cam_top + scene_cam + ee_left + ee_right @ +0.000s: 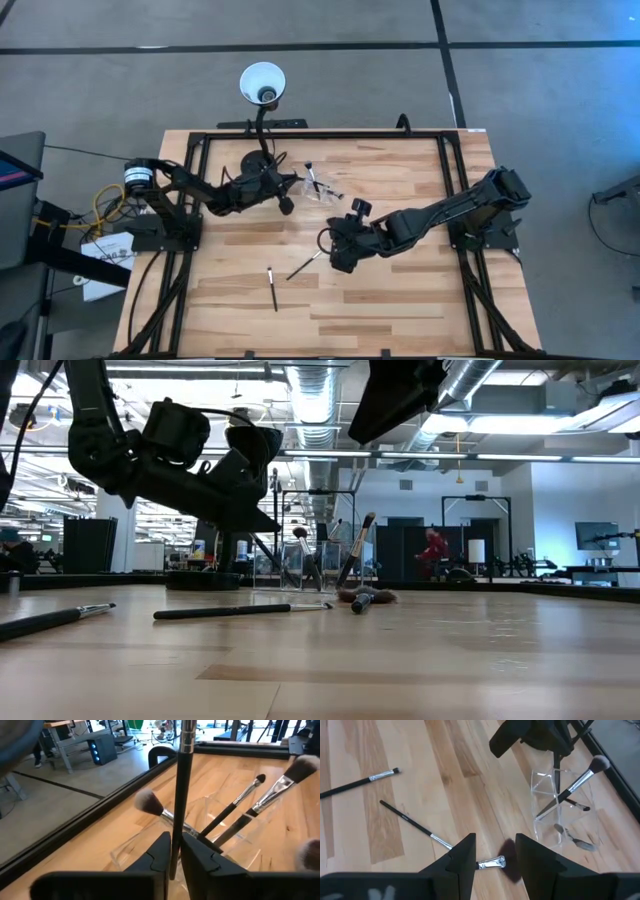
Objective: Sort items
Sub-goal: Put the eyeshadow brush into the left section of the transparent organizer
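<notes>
Our left gripper (175,851) pinches a brush (181,795) above the holder (200,845), seemingly; our right gripper (492,852), spread, straddles another brush (437,840) mid-frame.

table: light wood (400,300), black frame along its edges | lamp: black gooseneck, white shade (262,82) past far edge, base on table near far edge | clear plastic holder (322,188): near far edge, beside lamp base

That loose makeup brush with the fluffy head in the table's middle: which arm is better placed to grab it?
The right one: the right gripper hangs open directly over that brush, while the left gripper is busy holding another brush over the clear holder.
</notes>
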You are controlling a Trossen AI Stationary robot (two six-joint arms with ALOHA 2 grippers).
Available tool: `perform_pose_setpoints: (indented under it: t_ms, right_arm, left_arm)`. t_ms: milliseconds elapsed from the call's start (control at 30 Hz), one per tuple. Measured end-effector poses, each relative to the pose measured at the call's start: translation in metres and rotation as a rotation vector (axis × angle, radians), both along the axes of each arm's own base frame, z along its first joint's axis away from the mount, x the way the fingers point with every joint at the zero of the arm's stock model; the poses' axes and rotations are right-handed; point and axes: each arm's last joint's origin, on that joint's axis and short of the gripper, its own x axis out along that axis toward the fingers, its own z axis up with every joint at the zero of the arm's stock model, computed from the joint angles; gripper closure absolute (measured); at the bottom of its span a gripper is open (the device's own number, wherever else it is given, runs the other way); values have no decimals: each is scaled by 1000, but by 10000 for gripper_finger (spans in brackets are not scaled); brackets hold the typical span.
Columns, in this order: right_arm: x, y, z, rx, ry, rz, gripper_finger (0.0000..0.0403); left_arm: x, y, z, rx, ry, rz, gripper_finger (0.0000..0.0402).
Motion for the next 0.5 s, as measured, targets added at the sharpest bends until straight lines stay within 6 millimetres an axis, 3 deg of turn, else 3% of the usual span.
perform_pose_setpoints:
  t_ms: [500]
  right_arm:
    - [0,0,0,3,0,2,276]
  left_arm:
    - [0,0,-1,-1,6,4,304]
